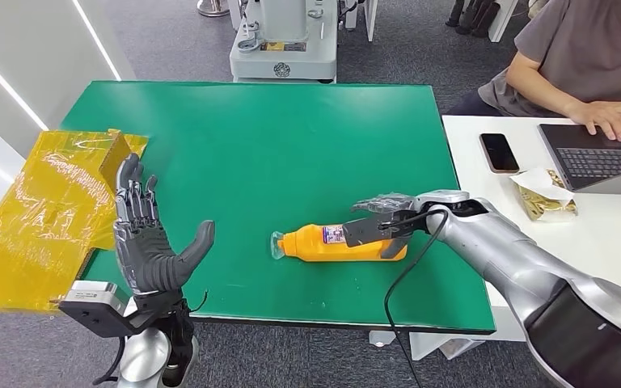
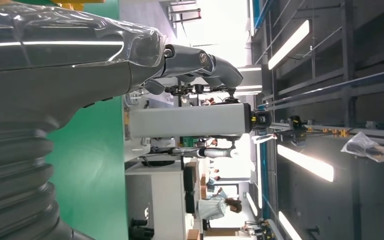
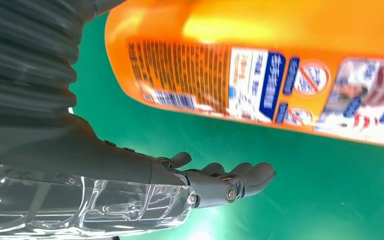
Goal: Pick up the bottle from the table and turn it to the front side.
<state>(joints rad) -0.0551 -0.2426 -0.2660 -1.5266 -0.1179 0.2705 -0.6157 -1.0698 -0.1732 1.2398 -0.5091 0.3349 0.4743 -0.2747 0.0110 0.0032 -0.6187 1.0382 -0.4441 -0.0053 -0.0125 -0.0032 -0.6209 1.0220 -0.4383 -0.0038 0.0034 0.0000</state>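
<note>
An orange bottle (image 1: 340, 242) with a clear cap lies on its side on the green table (image 1: 291, 137), cap pointing to my left. My right hand (image 1: 384, 214) is at the bottle's base end, fingers stretched out along its far side. In the right wrist view the printed label of the bottle (image 3: 260, 60) is close to the palm, and the fingers are stretched out with green table showing between them and the bottle. My left hand (image 1: 149, 242) is raised at the table's front left, fingers spread and empty; its grey cover (image 2: 55, 75) also shows in the left wrist view.
A yellow plastic-wrapped box (image 1: 48, 210) sits at the table's left edge. A white desk (image 1: 598, 234) adjoins on the right with a phone (image 1: 499, 152), a laptop (image 1: 606, 153), a snack packet (image 1: 543, 194) and a seated person (image 1: 582, 56). A machine base (image 1: 283, 48) stands beyond the table.
</note>
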